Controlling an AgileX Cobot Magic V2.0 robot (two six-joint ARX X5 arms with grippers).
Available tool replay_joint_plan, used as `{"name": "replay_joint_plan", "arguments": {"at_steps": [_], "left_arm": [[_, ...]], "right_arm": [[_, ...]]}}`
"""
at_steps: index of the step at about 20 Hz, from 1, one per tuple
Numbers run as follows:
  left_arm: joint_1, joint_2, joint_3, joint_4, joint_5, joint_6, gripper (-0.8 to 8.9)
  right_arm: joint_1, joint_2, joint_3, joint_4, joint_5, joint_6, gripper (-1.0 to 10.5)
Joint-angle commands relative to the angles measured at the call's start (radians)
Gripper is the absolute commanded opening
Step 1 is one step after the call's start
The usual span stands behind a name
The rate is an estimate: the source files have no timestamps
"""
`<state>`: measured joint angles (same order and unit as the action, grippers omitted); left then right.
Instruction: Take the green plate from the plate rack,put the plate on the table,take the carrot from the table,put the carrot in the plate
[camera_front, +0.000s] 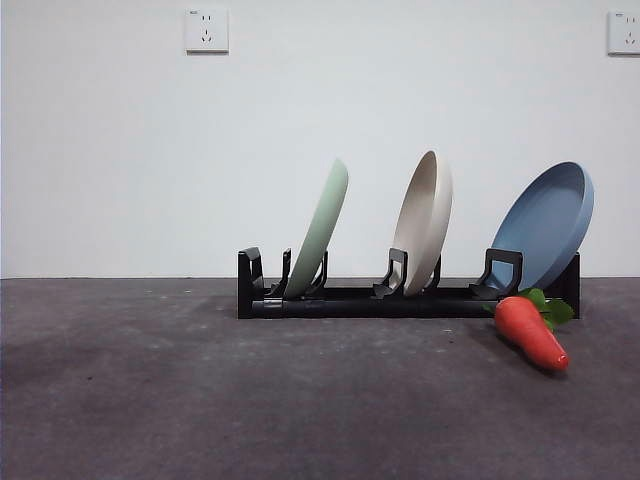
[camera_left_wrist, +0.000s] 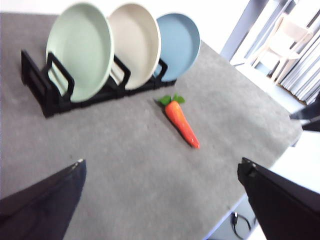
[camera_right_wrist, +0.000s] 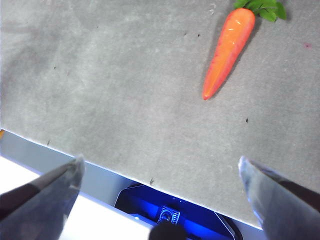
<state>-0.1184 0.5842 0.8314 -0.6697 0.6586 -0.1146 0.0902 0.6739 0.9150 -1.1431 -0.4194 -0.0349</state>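
Three plates lean in the plate rack (camera_front: 400, 300): the green plate (camera_front: 320, 228) at one end, then a beige plate (camera_front: 425, 220) and a blue plate (camera_front: 548, 225). Just beside the blue end, the carrot (camera_front: 530, 332) lies on the table (camera_front: 200, 400). Both the left gripper (camera_left_wrist: 162, 175) and right gripper (camera_right_wrist: 160, 170) hover released, holding nothing.

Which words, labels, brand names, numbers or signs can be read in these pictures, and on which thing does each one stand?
None can be read.
Green plate, beige plate, blue plate, plate rack, carrot: no text or label shows.
Two wall sockets in the front view: any small marking is too small to read.
Blue-lit device below the table edge in the right wrist view: round mark, too blurred to read.
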Motion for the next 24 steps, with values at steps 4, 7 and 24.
{"name": "replay_joint_plan", "arguments": {"at_steps": [4, 7, 24], "left_arm": [[-0.119, 0.165, 0.025, 0.222, -0.018, -0.055, 5.61], [-0.225, 0.312, 0.073, 0.337, -0.127, -0.061, 5.61], [-0.360, 1.255, 0.643, 0.644, -0.422, 0.123, 5.61]], "right_arm": [[-0.002, 0.000, 0.004, 0.005, 0.000, 0.005, 6.6], [-0.002, 0.000, 0.004, 0.005, 0.000, 0.015, 6.6], [-0.002, 0.000, 0.004, 0.005, 0.006, 0.038, 6.6]]}}
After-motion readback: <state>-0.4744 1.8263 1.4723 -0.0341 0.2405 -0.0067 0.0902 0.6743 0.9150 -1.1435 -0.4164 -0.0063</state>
